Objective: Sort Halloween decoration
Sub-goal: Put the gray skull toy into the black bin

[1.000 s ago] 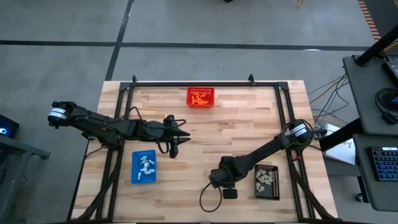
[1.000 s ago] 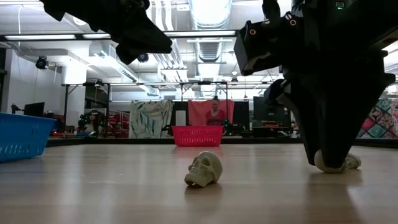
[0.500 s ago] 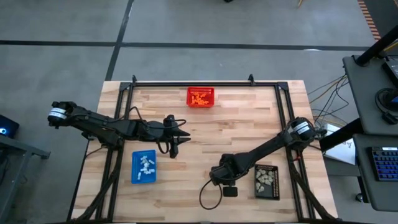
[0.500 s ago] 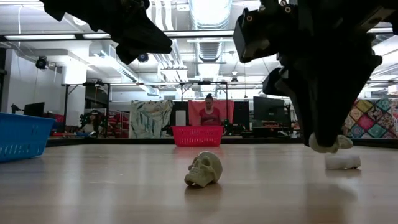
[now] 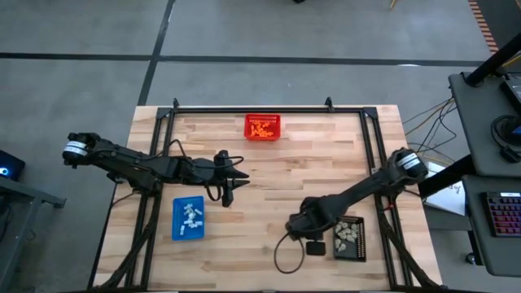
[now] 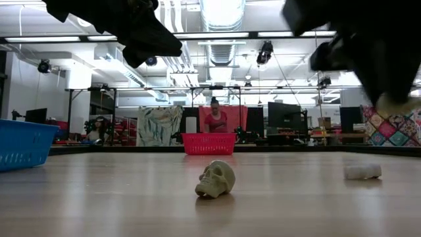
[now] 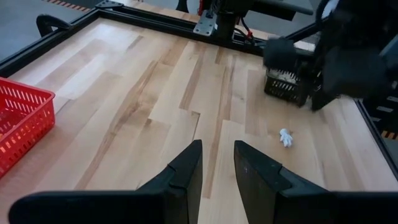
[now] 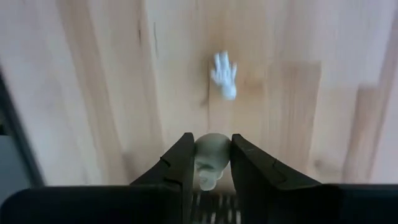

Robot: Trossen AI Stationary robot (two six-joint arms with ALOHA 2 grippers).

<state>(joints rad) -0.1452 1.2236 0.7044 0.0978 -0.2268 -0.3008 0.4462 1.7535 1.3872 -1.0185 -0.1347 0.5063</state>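
My right gripper (image 8: 211, 148) hangs above the table's near right part (image 5: 308, 230), shut on a pale grey-beige skull trinket (image 8: 210, 163). In the low view it is a dark blur at the upper right (image 6: 385, 72). Below it a white hand-shaped trinket (image 8: 224, 76) lies flat on the wood (image 6: 362, 172). Another beige skull (image 6: 216, 178) rests upright on the table. My left gripper (image 7: 217, 167) waits over the table's left middle (image 5: 230, 182), its fingers a little apart with nothing between them. My right gripper pinches the skull's two sides (image 8: 200, 154) between its two fingers. The fingers point steeply down from above. The skull is lifted clear of the table, its lower part hidden between the fingers.
A black tray (image 5: 350, 249) with beige skulls stands just right of my right gripper. A blue tray (image 5: 177, 229) with white pieces stands at the near left. At the far middle is a red mesh basket (image 5: 274, 120) with orange pieces. A black frame borders the table.
My right gripper has risen from the table with the beige skull and drifted toward the right edge and the black tray. The skull, first on the wood beside the white trinket, now hangs clear. The white trinket has stayed where it lay.
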